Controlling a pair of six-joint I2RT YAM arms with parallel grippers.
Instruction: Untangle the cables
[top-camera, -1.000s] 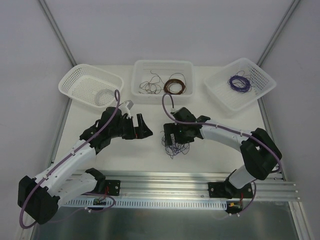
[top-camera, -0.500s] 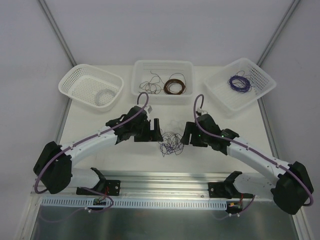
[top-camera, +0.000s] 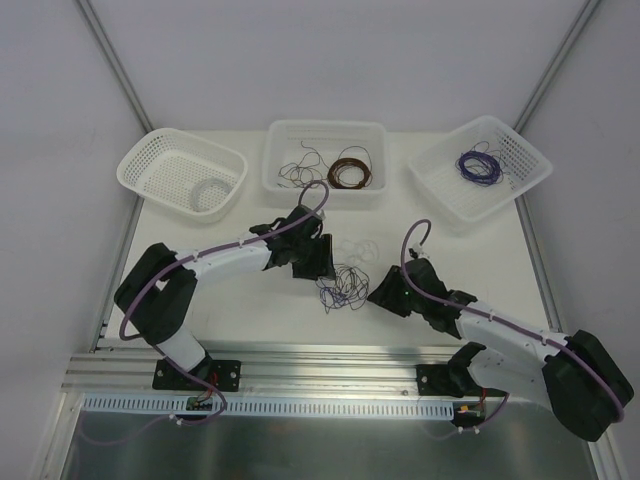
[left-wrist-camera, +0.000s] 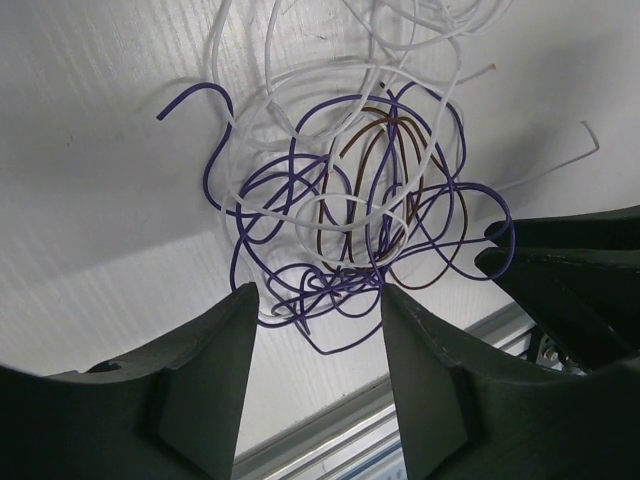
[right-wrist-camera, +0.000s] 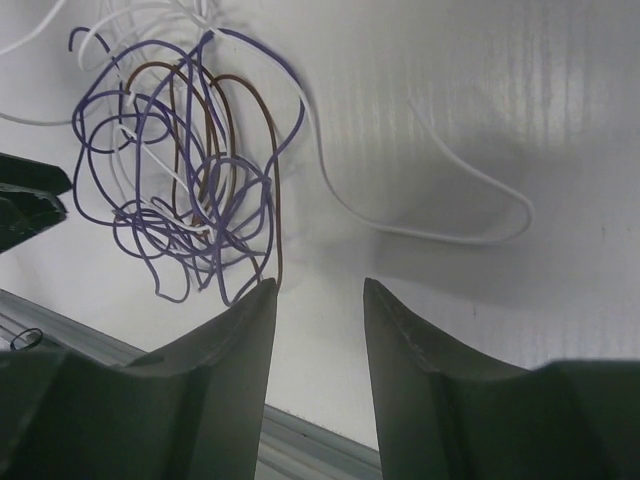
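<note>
The cables (top-camera: 345, 283) lie as a small tangle of purple, brown and white strands on the white table between my two grippers. My left gripper (top-camera: 322, 264) stands at the clump's left edge. In the left wrist view its jaws (left-wrist-camera: 318, 295) are part open, and the lowest purple loops of the cables (left-wrist-camera: 350, 210) reach into the gap. My right gripper (top-camera: 385, 296) sits low at the clump's right. Its jaws (right-wrist-camera: 318, 285) are part open and empty, with the cables (right-wrist-camera: 185, 170) just off the left fingertip (right-wrist-camera: 262, 292). A white strand (right-wrist-camera: 450, 200) trails off to the right.
Three white containers line the back: a left basket (top-camera: 180, 133) with a white coil (top-camera: 210, 190), a middle tub (top-camera: 325, 126) with a brown coil (top-camera: 349, 172), and a right basket (top-camera: 450, 138) with a purple coil (top-camera: 478, 165). An aluminium rail (top-camera: 330, 365) runs along the near edge.
The left gripper swung right up to the clump. The right gripper drew off it, to the right and nearer the rail. Both pairs of jaws have narrowed.
</note>
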